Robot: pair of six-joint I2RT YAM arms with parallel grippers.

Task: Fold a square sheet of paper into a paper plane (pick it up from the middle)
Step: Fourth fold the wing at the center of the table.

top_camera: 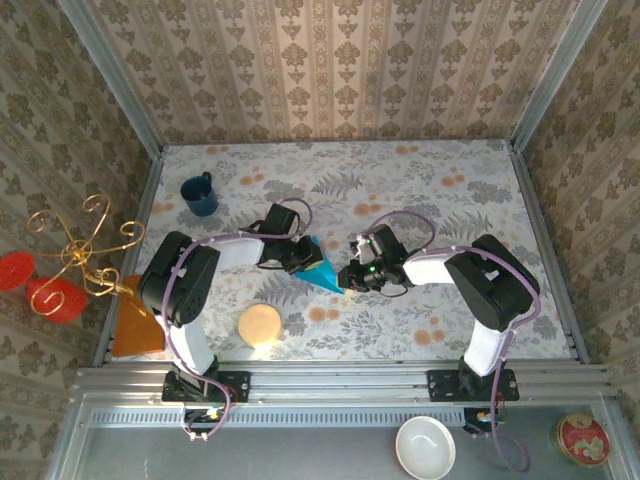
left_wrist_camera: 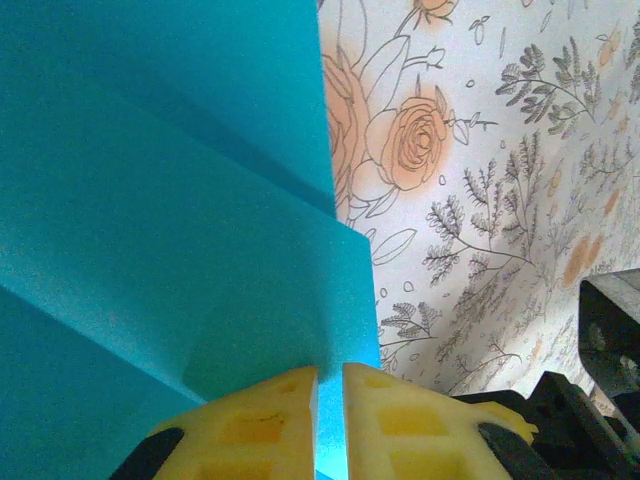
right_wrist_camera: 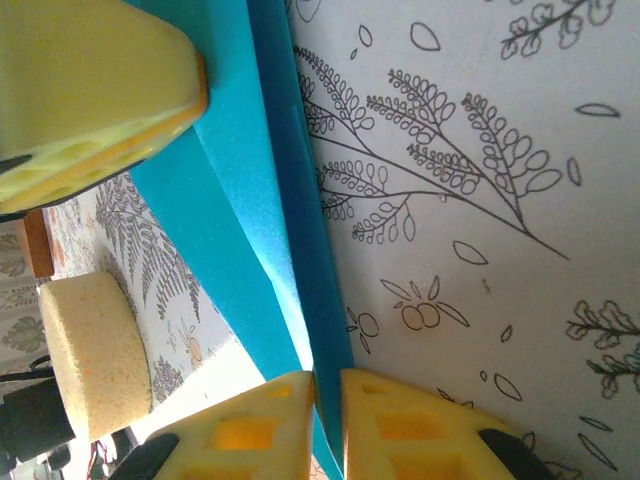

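Pinching the sheet of paper [top_camera: 322, 268] from both sides, the two arms kept it near the table's middle, btwn them. It looked lifted off the cloth, though I couldn't tell if a corner touched.

The left gripper [left_wrist_camera: 330, 375] was closed to a slit w/ the turquoise edge caught btwn its yellow tips. The right gripper [right_wrist_camera: 328, 378] was closed the same way on a folded edge, layers stacked in its jaws.

Handling, as a judgement: v. light, thin and floppy where single-layered, stiffer along creases. It would prob. slip or tear if the arms pulled apart, so the doubled folded edges were the safest hold, not a loose flap.

From above the sheet read as a pointed wedge, tip toward the near side. Close up it was matte and unmarked, w/ sharp straight creases and flat panels stepping over one another.

The fingertips were hard-looking yellow plastic w/ square pockets. The tablecloth [left_wrist_camera: 480, 200] was smooth w/ a printed floral pattern. A tan disc [right_wrist_camera: 95, 350] nearby looked porous, sponge-like, w/ a flat top.
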